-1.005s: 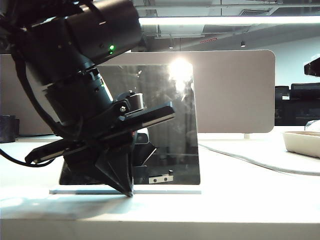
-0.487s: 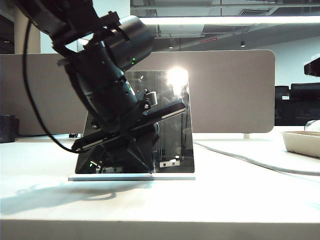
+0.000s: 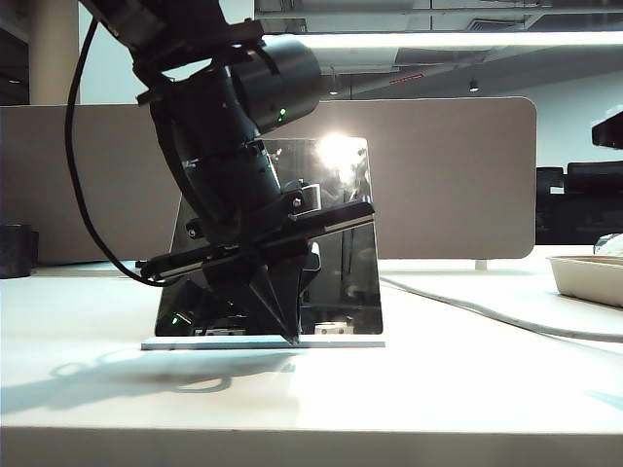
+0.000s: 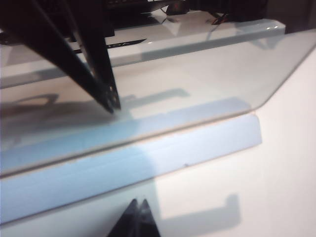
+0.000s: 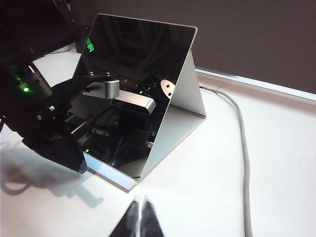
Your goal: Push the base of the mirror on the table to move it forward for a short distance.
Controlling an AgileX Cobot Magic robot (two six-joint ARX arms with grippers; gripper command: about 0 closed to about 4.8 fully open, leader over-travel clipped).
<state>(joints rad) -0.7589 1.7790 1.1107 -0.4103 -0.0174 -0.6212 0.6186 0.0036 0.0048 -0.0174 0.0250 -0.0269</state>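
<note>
Exterior view: left gripper [image 3: 289, 341] tip down at base [image 3: 341, 342], fingers pressed together, gripping nothing.
Base lies just ahead of the left fingertips [image 4: 139, 210], long axis running across the push direction; mirror [image 3: 346, 243] stands on it, leaning back, mid table [image 3: 467, 389]. Left arm is at the base, so it's the pusher. Right gripper [image 5: 139, 210] hangs off to the mirror's side, well apart, fingers also together & empty. Cable [image 5: 243, 148] trails past the mirror's far side. Small green characters reflected in the mirror, unreadable; pale lettering on a black strip also shows in it.
</note>
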